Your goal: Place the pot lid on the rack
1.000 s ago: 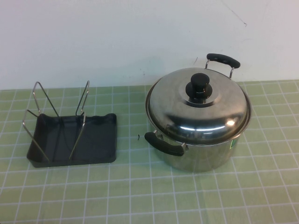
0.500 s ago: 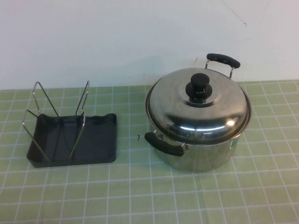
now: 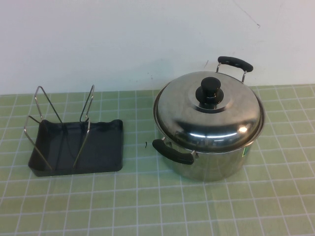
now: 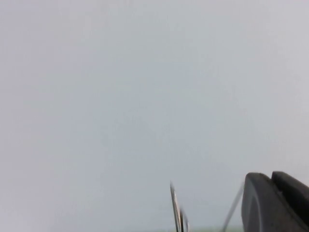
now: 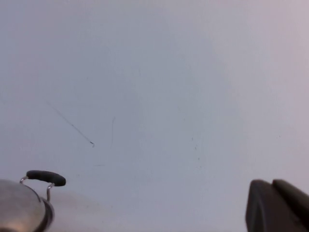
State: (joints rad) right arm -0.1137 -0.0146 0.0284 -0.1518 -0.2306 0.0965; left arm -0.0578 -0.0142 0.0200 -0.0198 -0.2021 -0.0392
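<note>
Steel and shiny, the pot lid [image 3: 209,115] sits closed on the pot [image 3: 209,147] at the table's right, its black knob [image 3: 210,91] upright, while the rack [image 3: 59,115] stands well apart to the left on its dark tray [image 3: 106,147]. Neither arm shows from above; the left gripper [image 4: 275,203] and right gripper [image 5: 277,205] appear only as dark corners facing the wall, both shut and empty. Judging by sides, the right arm is nearer the lid, with bare green tile [image 3: 142,196] between pot and rack.

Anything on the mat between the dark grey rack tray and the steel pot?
Only a tiny dark speck on bare green mat, in the high view; neither gripper shows there.
</note>
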